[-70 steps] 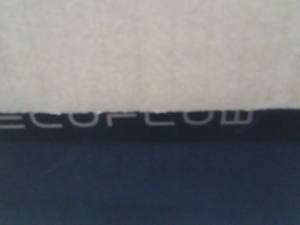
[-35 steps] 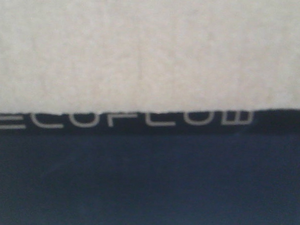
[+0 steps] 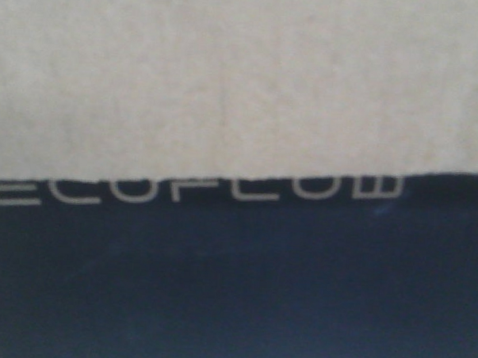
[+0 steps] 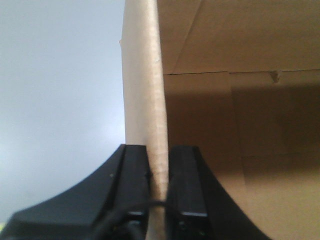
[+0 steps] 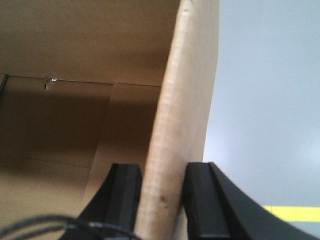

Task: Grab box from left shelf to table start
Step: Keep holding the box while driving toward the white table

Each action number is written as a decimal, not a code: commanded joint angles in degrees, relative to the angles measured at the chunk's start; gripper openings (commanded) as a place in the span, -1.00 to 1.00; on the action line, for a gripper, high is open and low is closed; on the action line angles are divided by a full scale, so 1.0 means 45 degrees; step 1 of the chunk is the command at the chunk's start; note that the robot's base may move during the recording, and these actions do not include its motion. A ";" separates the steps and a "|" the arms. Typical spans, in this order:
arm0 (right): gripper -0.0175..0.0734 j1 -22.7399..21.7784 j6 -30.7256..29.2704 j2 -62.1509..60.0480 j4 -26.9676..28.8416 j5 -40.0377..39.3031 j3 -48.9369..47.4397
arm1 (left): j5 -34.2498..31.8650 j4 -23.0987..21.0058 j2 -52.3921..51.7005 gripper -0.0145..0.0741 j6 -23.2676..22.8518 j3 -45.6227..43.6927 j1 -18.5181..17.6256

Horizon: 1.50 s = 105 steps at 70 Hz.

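Inside the box [image 4: 260, 150], from the left wrist, only bare brown cardboard: flat walls, a few fold creases, a small torn nick along one seam, deep shadow lower down. Much the same from the right wrist, brown and creased, darker across the middle. Gripped at one upright side wall by the left gripper [image 4: 159, 150], black fingers [image 4: 135, 175] pressed flat against both faces of the cardboard with no gap to be seen. Pinched likewise at the opposite wall by the right gripper [image 5: 162, 170], jaws narrowed to the thickness of the board, with that wall tilted a little off vertical. Outside the left wall, a plain pale grey surface [image 4: 60, 100]; outside the right wall, more grey, crossed low in the corner by a yellow stripe [image 5: 295, 213]. Across the bottom left of the right wrist view, a blurred dark cable [image 5: 45, 222] in front of the interior. Hard up against the front camera and filling that whole view, blocking everything behind: pale cardboard above, a black panel [image 3: 234, 290] below, and white "ECOFLOW" lettering [image 3: 199, 191] along the boundary, letter tops cut off by the pale edge and the first letter partly off the left side — all soft and out of focus. Held between the two grippers, close before the robot; impossible to tell what lies beneath.
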 commanded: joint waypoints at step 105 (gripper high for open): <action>-0.49 -0.0029 -0.0088 -0.0064 0.0525 -0.1336 -0.0454 | -0.0597 -0.0465 -0.0050 -0.91 0.0141 -0.0386 -0.0128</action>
